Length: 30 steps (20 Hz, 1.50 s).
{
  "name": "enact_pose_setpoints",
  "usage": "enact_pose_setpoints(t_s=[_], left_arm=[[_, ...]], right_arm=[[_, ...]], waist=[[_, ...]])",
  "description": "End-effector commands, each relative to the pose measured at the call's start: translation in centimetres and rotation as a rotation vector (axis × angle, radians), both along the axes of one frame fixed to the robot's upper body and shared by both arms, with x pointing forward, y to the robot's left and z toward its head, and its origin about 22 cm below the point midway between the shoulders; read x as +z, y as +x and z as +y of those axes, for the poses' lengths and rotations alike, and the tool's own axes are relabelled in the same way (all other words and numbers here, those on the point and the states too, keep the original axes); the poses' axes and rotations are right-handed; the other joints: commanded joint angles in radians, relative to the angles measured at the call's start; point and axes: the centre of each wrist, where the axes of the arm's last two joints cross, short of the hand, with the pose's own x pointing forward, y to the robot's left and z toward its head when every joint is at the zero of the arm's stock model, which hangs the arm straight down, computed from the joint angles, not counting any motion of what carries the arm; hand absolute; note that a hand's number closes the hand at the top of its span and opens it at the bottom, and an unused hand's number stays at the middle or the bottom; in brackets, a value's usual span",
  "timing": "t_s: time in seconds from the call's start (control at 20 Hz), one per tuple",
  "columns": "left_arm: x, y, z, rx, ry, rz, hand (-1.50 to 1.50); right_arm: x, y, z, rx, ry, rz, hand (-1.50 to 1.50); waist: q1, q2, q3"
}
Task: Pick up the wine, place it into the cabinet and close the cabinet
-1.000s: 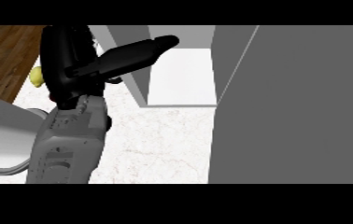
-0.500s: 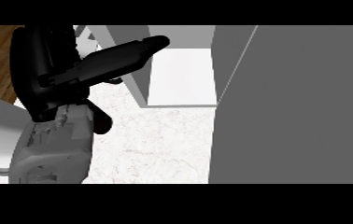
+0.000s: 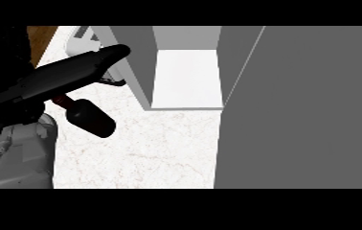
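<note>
The wine bottle (image 3: 90,118), dark with a red neck, lies aslant on the white marbled counter (image 3: 155,152), left of the cabinet. My left hand (image 3: 67,78) comes in from the left above the bottle's neck, its fingers stretched straight toward the cabinet. I cannot tell whether it touches the bottle. The cabinet (image 3: 187,78) stands open and shows a white floor inside. Its grey door (image 3: 297,109) fills the right side of the view. My right hand does not show.
My grey left forearm (image 3: 25,152) takes up the lower left corner. A white object (image 3: 81,40) sits at the counter's far left, next to a strip of brown wood (image 3: 41,42). A small dark part of my left hand shows by the cabinet's left wall.
My left arm has swung to the left and lower in the view. The wine bottle, hidden before, now shows below the hand.
</note>
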Motion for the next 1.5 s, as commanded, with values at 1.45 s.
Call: enact_pose_setpoints(t_s=[1.45], left_arm=[[-13.8, -2.6, 10.2, 0.042, -0.063, 0.196, -1.5]], right_arm=[[3.9, -4.8, -0.8, 0.004, 0.056, -0.075, -1.5]], waist=[[-0.006, 0.002, -0.001]])
